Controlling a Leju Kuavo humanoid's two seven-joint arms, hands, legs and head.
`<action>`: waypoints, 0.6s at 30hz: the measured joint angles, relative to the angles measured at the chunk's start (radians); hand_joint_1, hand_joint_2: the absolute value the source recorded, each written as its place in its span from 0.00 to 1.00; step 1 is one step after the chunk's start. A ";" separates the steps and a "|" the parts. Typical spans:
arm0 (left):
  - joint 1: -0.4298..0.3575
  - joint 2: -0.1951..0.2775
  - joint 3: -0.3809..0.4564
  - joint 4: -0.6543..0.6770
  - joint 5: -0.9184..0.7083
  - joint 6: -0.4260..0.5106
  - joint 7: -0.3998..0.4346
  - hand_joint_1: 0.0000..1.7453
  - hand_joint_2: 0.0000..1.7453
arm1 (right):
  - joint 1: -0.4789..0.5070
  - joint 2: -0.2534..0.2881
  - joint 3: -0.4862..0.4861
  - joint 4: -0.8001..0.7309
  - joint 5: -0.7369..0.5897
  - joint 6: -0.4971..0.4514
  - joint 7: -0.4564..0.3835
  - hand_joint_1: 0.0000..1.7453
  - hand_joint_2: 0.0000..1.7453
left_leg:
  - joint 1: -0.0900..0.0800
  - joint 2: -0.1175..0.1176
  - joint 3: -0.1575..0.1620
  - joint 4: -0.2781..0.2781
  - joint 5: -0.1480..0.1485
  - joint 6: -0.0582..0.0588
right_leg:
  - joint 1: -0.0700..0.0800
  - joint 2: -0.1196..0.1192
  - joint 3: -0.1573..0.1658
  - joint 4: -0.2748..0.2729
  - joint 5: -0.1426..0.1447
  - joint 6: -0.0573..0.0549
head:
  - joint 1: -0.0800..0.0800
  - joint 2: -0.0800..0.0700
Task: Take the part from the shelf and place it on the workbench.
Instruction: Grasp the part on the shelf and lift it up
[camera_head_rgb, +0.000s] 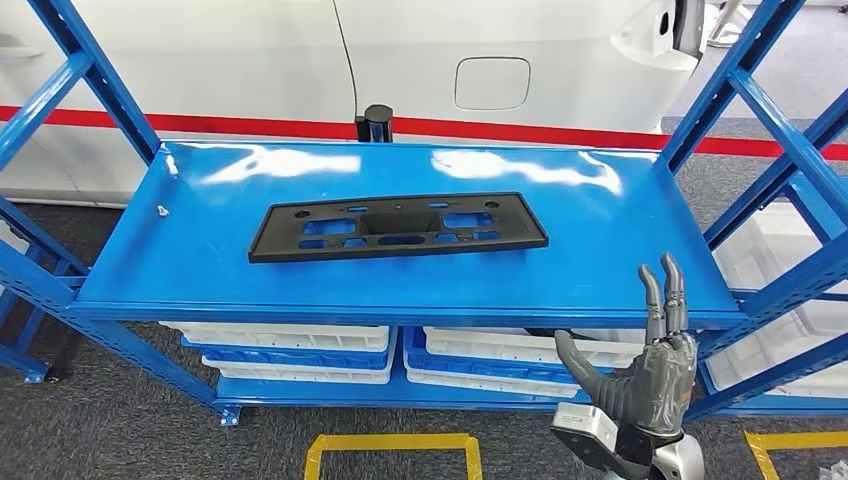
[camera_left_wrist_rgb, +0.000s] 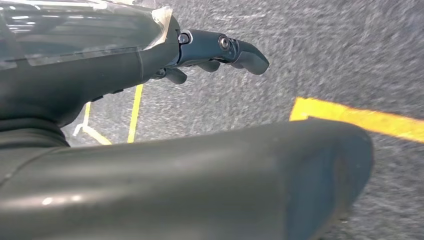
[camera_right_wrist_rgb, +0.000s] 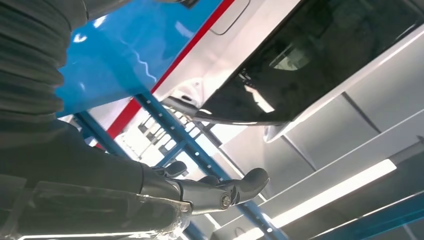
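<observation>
A long flat black part (camera_head_rgb: 397, 227) with several cut-outs lies on the blue shelf (camera_head_rgb: 590, 215), near its middle. My right hand (camera_head_rgb: 645, 365) is raised in front of the shelf's front right edge, two fingers pointing up close together, holding nothing; its dark fingers (camera_right_wrist_rgb: 215, 190) also appear in the right wrist view against the shelf's blue posts. It stands well to the right of the part and does not touch it. In the left wrist view my left hand (camera_left_wrist_rgb: 215, 52) hangs over the grey floor with fingers loosely extended and nothing in it.
Blue uprights (camera_head_rgb: 745, 100) and diagonal braces frame the shelf on both sides. White and blue bins (camera_head_rgb: 300, 350) are stacked on the lower level. A white car body (camera_head_rgb: 480, 60) stands behind. Yellow floor lines (camera_head_rgb: 395, 445) mark the carpet in front.
</observation>
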 joint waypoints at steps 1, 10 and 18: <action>0.000 -0.001 0.000 0.000 -0.002 0.006 0.000 0.00 0.00 | -0.004 -0.002 0.006 0.006 0.011 0.000 0.003 0.00 1.00 | -0.004 -0.001 0.013 0.000 -0.010 0.000 | 0.006 -0.001 0.006 -0.055 0.053 0.000 | -0.001 0.000; -0.004 -0.008 -0.002 0.002 -0.018 0.031 0.001 0.00 0.00 | -0.055 -0.037 0.100 0.086 0.164 0.023 0.068 0.00 1.00 | -0.007 0.003 0.050 -0.022 -0.044 -0.007 | 0.023 -0.005 0.048 -0.143 0.152 -0.046 | -0.007 0.000; -0.004 -0.008 -0.002 0.002 -0.020 0.036 0.016 0.00 0.00 | -0.111 -0.069 0.211 0.193 0.278 0.050 0.107 0.00 1.00 | -0.008 0.003 0.059 -0.040 -0.048 -0.012 | 0.021 -0.005 0.050 -0.144 0.145 -0.056 | -0.007 0.000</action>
